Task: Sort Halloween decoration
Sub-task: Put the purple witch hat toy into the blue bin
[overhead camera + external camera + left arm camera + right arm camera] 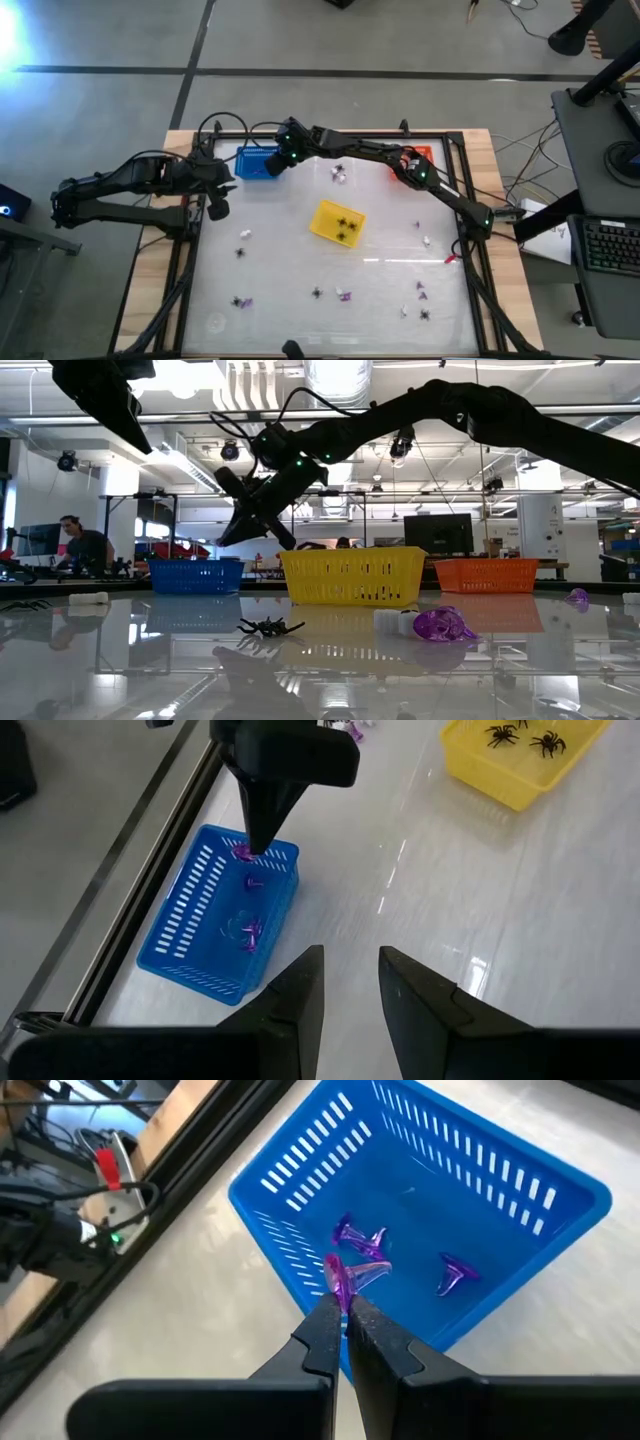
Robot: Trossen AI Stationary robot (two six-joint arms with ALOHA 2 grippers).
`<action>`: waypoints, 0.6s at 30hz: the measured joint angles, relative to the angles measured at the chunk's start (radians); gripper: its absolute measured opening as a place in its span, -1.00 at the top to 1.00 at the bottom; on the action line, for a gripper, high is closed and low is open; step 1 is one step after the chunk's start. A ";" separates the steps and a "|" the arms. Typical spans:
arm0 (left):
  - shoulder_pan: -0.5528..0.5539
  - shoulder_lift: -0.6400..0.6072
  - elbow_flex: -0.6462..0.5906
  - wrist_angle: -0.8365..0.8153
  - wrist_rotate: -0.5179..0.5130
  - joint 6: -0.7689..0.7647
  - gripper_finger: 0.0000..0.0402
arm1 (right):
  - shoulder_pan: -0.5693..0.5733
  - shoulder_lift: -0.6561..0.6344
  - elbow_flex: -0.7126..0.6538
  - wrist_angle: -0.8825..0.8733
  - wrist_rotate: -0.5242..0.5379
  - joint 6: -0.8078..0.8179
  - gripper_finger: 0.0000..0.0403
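My right gripper (340, 1308) hangs above the right rim of the blue basket (257, 163), shut on a small purple piece (338, 1280). Purple pieces (365, 1240) lie on the basket's floor. In the left wrist view the right gripper (250, 847) shows at the basket's rim (270, 855). My left gripper (350, 985) waits open over the table's left edge, near the blue basket, holding nothing. Black spiders (345, 228) lie in the yellow basket (336, 222). Black, purple and white pieces (343, 296) are scattered on the table. My right gripper pinches the purple piece's lower end (341, 1295) between its two fingertips. The fingers slant down from the table's right side. The piece sticks out past the tips, lifted clear above the blue basket's rim.
An orange basket (412, 160) stands at the far right, under the right arm. White and purple pieces (340, 174) lie near the far edge. A black frame (190, 260) borders the glossy table. In the low view a spider (268, 626) and a purple piece (443, 624) lie near the front.
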 joint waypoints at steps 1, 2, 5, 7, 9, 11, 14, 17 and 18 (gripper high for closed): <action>0.000 0.000 0.000 0.000 0.000 -0.002 0.59 | 0.000 0.000 0.000 0.000 0.000 -0.011 0.94; 0.000 0.000 0.000 0.000 0.000 -0.005 0.59 | 0.000 0.000 0.000 0.001 0.000 -0.018 0.94; 0.000 0.000 0.000 0.001 0.000 -0.013 0.59 | 0.001 0.000 0.000 0.008 -0.001 -0.020 0.94; 0.000 0.000 0.000 0.001 0.000 -0.020 0.59 | 0.001 0.000 0.000 0.017 0.000 -0.021 0.94; 0.000 0.000 0.000 0.001 0.000 -0.024 0.59 | 0.001 0.000 0.000 0.035 0.013 -0.024 0.94; 0.000 0.000 0.000 0.001 0.000 -0.024 0.59 | 0.001 0.000 0.000 0.066 0.039 -0.029 0.94; 0.000 0.001 0.003 -0.001 0.001 -0.024 0.59 | 0.000 0.000 0.000 0.130 0.045 -0.035 0.94; 0.000 0.001 0.012 0.001 0.002 -0.023 0.59 | 0.000 -0.002 0.000 0.151 0.042 -0.084 0.94; 0.000 0.001 0.015 -0.001 0.002 -0.023 0.59 | 0.000 -0.002 0.000 0.142 0.036 -0.088 0.94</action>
